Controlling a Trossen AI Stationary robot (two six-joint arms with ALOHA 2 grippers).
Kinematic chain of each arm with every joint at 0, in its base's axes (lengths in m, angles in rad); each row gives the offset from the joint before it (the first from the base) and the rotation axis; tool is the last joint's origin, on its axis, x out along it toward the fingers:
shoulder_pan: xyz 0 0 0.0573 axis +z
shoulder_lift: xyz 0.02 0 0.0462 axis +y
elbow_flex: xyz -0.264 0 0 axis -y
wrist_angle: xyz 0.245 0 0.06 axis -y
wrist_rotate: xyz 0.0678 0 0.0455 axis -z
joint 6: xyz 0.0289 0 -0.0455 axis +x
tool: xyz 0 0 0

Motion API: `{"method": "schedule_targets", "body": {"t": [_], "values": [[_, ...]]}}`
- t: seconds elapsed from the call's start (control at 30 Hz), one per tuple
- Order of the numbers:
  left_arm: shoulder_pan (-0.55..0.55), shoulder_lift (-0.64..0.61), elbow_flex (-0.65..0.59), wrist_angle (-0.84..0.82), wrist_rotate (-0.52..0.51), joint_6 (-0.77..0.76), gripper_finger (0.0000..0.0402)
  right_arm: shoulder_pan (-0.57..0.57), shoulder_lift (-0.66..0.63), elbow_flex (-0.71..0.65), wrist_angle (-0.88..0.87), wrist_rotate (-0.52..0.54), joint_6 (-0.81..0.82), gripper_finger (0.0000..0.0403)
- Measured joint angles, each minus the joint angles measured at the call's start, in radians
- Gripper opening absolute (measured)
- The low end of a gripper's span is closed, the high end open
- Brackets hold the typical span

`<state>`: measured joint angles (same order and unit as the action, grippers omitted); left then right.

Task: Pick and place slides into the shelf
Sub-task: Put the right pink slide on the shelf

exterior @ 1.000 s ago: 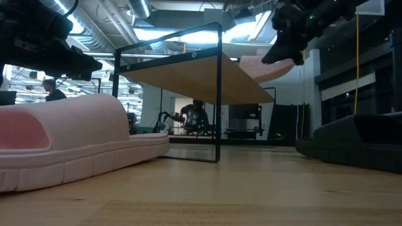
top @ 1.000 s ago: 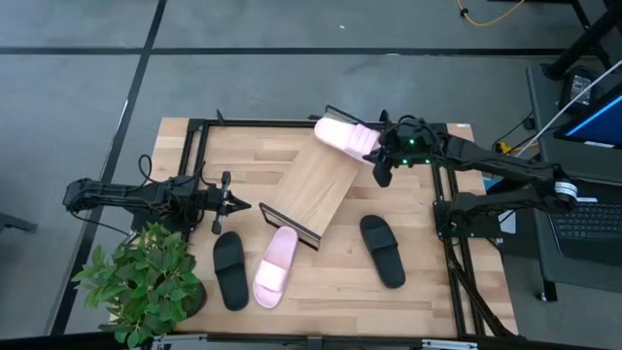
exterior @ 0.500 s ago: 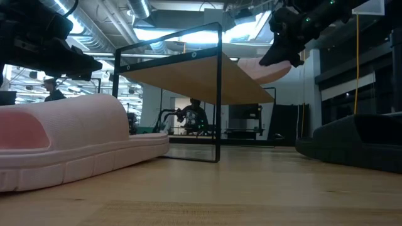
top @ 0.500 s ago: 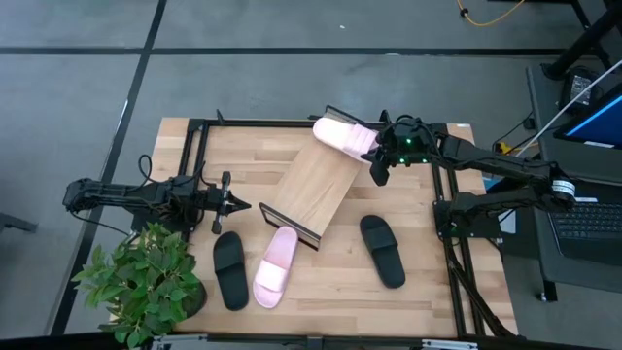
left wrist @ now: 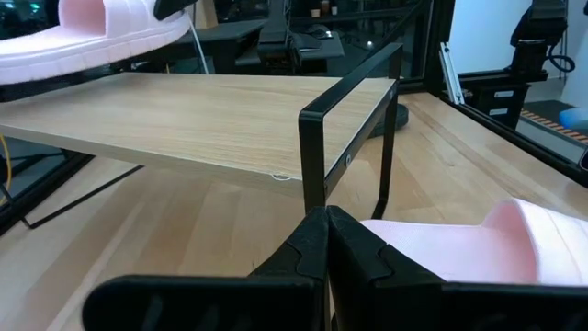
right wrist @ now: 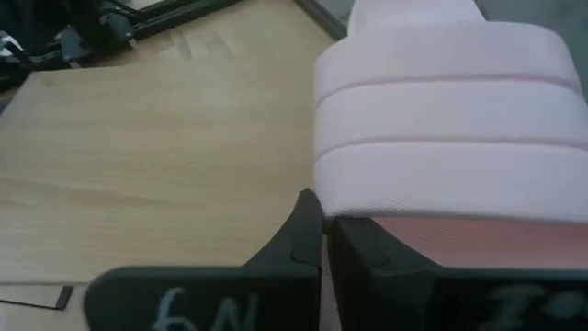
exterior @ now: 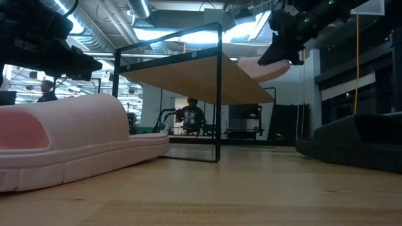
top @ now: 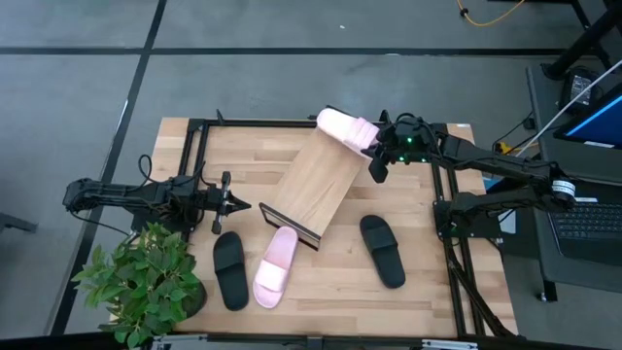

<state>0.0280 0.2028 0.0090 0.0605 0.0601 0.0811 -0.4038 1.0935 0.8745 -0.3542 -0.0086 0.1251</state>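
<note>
At the upper centre of the overhead frame, my right gripper (top: 372, 158) clamps a pale pink slide (top: 345, 131) by its edge, holding it at the far end of the level shelf (top: 313, 187). By my reckoning the task is barely begun: this first slide is not yet released, and no other sits on the board. Three remain on the tabletop (top: 418, 292) in the lower half of that frame: a black slide (top: 229, 269) and a second pink slide (top: 275, 264) side by side just below the shelf's dark lower lip, and another black slide (top: 383, 249) to their right. My left gripper (top: 236, 204) waits at centre left, fingers pressed together and empty.

From above, every slide's place reads at once, which no other view gives. My right wrist camera alone shows my closed fingers against the pink strap (right wrist: 450, 119), with bare board beyond. The table-level view shows the held slide (exterior: 267, 68) up by the board's far end, upper right, though whether it touches the wood I cannot tell.
</note>
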Motion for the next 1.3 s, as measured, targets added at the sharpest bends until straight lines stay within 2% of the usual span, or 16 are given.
{"method": "schedule_targets", "body": {"t": [0.27, 0.57, 0.8, 1.3], "values": [[0.0, 0.0, 0.0, 0.0, 0.0, 0.0, 0.0, -0.036, 0.008, 0.0, 0.024, -0.01, -0.046, 0.0008], [0.0, 0.0, 0.0, 0.0, 0.0, 0.0, 0.0, -0.072, 0.092, 0.0, 0.041, -0.08, -0.083, 0.0008], [0.0, 0.0, 0.0, 0.0, 0.0, 0.0, 0.0, -0.072, 0.13, 0.0, 0.078, -0.082, -0.108, 0.0008], [0.0, 0.0, 0.0, 0.0, 0.0, 0.0, 0.0, -0.072, 0.131, 0.0, 0.079, -0.037, -0.103, 0.0008]]}}
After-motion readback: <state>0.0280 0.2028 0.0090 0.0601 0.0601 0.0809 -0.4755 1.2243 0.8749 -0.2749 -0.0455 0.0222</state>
